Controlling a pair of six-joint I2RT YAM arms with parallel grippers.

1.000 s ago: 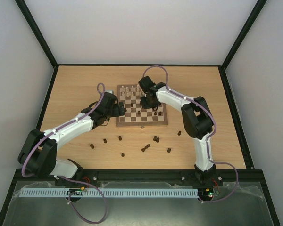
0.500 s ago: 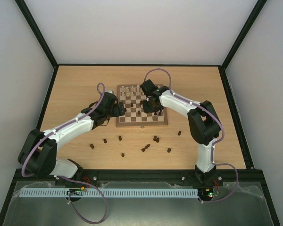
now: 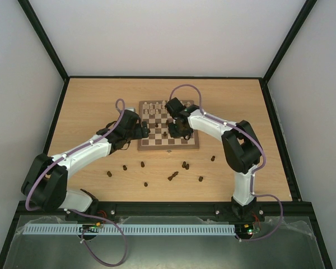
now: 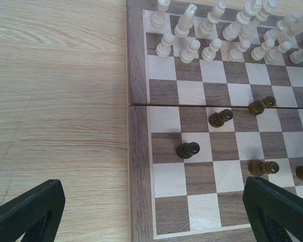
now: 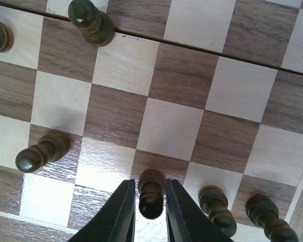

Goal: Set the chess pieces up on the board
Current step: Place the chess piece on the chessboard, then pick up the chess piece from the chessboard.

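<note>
While the right gripper (image 5: 150,187), swung back, is pinching a pawn (image 5: 151,201) onto its row, the left gripper (image 4: 151,185) is gaping empty.

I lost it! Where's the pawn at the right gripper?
The pawn sits bottom middle in right wrist view, between the right gripper fingers, near two pawns.

A light wood tabletop (image 3: 89,106) filled the middle of the overhead view, its grain running side to side. A black frame bar (image 3: 162,77) edged it at 12 o'clock, and slanted black posts (image 3: 42,36) rose toward 11 and 1 o'clock. Plain white walls (image 3: 168,33) closed the far side and both flanks. At 6 o'clock a white slotted strip (image 3: 157,230) lay just below a black rail (image 3: 168,208), over a gray surface (image 3: 173,252).
</note>
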